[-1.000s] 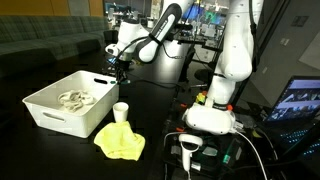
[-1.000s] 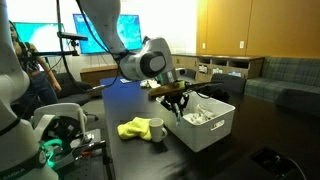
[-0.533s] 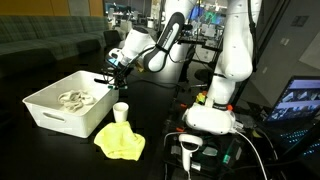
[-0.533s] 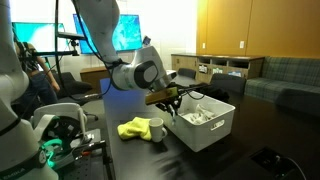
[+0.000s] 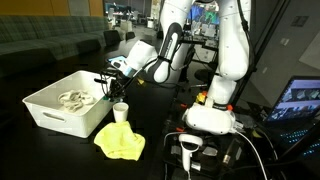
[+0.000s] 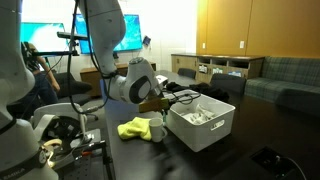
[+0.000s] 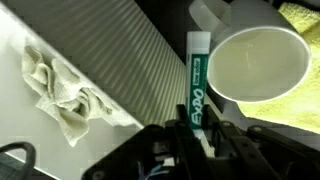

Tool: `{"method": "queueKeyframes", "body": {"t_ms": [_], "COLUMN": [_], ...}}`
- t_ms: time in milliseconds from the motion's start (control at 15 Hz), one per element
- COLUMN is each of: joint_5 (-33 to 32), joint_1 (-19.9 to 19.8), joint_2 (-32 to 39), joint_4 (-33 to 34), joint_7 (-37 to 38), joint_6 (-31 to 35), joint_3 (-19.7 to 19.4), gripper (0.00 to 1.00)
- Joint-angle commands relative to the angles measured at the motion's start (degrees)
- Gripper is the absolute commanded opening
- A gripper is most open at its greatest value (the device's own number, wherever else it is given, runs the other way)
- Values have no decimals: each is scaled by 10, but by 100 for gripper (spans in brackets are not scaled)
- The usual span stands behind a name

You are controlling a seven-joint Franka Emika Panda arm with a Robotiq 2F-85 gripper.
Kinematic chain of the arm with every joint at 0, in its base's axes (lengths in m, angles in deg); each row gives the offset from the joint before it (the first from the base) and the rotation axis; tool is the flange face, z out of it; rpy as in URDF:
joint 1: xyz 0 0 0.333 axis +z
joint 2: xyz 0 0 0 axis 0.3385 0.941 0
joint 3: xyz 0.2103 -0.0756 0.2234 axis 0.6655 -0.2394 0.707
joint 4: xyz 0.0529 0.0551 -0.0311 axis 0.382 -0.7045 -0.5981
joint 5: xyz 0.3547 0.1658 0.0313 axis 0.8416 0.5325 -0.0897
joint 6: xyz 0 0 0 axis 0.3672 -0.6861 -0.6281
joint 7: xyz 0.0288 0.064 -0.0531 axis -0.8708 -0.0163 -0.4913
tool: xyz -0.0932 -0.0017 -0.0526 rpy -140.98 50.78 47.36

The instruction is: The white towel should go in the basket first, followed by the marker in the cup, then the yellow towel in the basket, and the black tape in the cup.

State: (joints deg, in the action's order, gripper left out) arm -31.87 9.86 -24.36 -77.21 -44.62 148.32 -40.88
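While the gripper (image 7: pixel 196 133) has its fingers clamped on the marker (image 7: pixel 196 85), a white barrel with a green printed band, it points up frame-centre, just beside the white cup (image 7: pixel 226 45) at upper right. Left, the crumpled white towel (image 7: pixel 60 90) lies in the basket (image 7: pixel 115 60).

A dark table (image 5: pixel 40 150) fills the foreground. Behind it stand a wood-panelled wall (image 6: pixel 235 25), a low shelf unit (image 6: pixel 215 68) and a grey sofa (image 6: pixel 290 75). In the dim room glow teal screens (image 6: pixel 45 40), possibly monitors.
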Motion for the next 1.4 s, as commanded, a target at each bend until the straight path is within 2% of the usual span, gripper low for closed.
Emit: {"method": "queueKeyframes", "body": {"t_ms": [0, 133, 333, 867, 1333], "joint_5": [-38, -47, -51, 18, 8], "joint_1": [-76, -108, -139, -126, -131], "joint_2": [43, 57, 73, -21, -45], "joint_4": [6, 2, -4, -72, -79], "joint_7": [18, 22, 26, 34, 68], "joint_6": [46, 59, 81, 113, 114], "joint_3": [65, 90, 105, 79, 131], "gripper": [9, 9, 9, 9, 9]}}
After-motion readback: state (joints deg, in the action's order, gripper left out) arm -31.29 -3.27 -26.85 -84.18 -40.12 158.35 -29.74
